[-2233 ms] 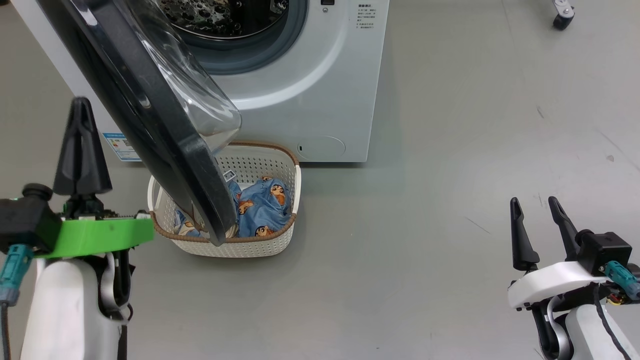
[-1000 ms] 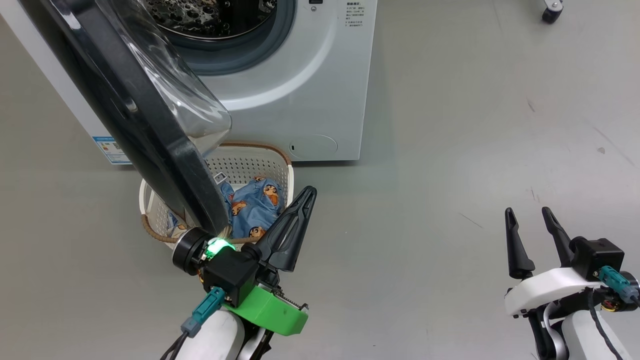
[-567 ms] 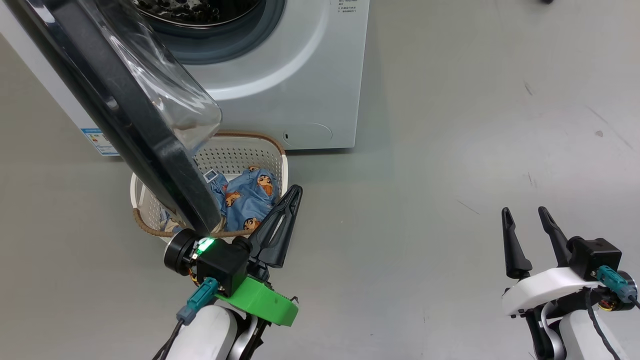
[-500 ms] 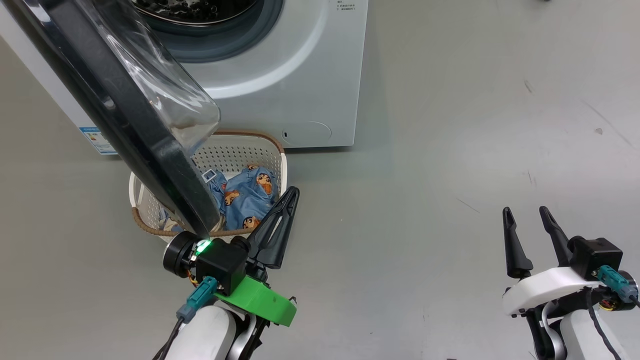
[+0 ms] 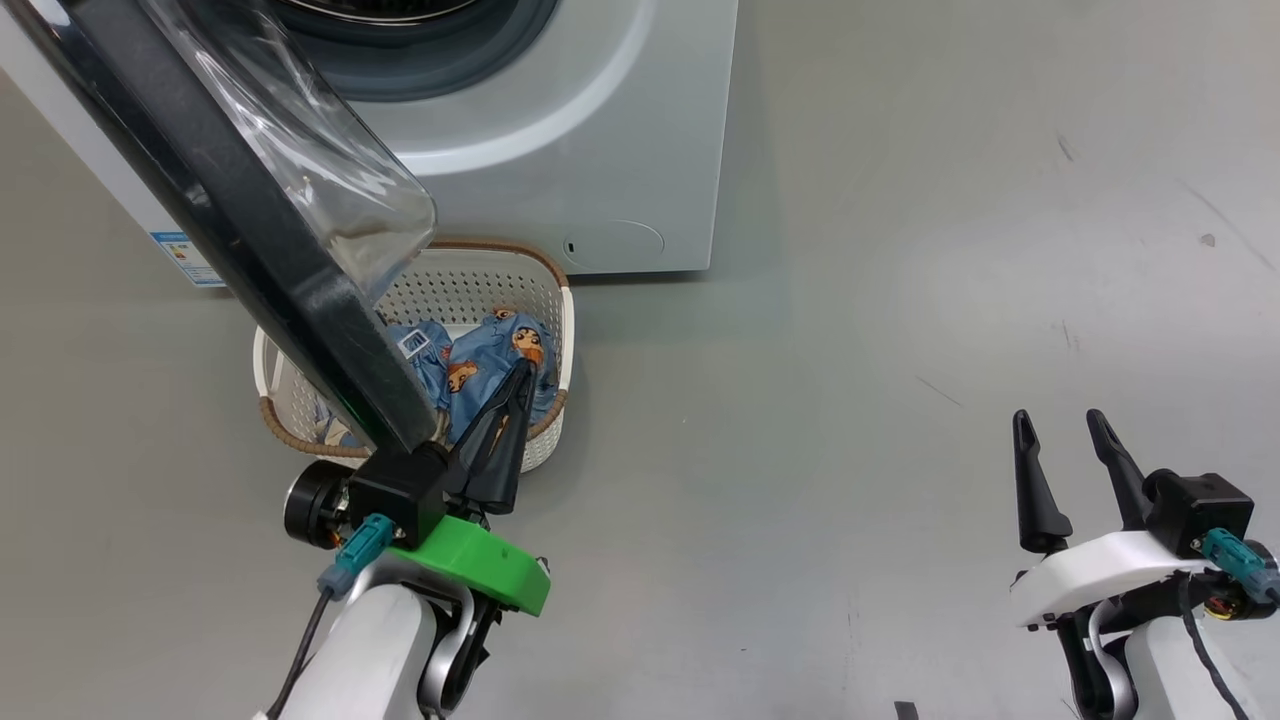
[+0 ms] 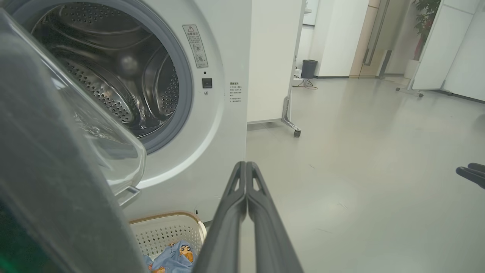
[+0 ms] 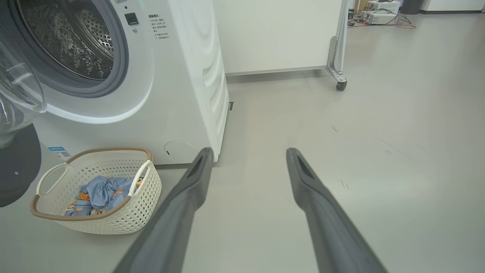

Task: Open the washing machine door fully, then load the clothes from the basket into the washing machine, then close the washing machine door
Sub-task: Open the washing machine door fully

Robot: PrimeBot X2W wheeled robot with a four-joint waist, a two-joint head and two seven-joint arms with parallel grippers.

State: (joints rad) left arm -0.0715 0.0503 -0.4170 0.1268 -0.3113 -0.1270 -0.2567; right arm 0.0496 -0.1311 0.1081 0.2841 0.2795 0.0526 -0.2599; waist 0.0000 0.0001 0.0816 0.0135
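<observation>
On the floor (image 5: 850, 350) just before the washing machine (image 5: 600, 130), your basket (image 5: 470, 290) sits with the clothes (image 5: 480, 355) heaped inside. The washing machine door (image 5: 250, 230) stands swung out, its black rim crossing over the basket's left half. Your left pincer (image 5: 520, 372) is pressed closed, its tips over the clothes; you cannot tell whether they touch. Your right pincer (image 5: 1057, 420) stands spread apart, gripping nothing, well off to the right.
</observation>
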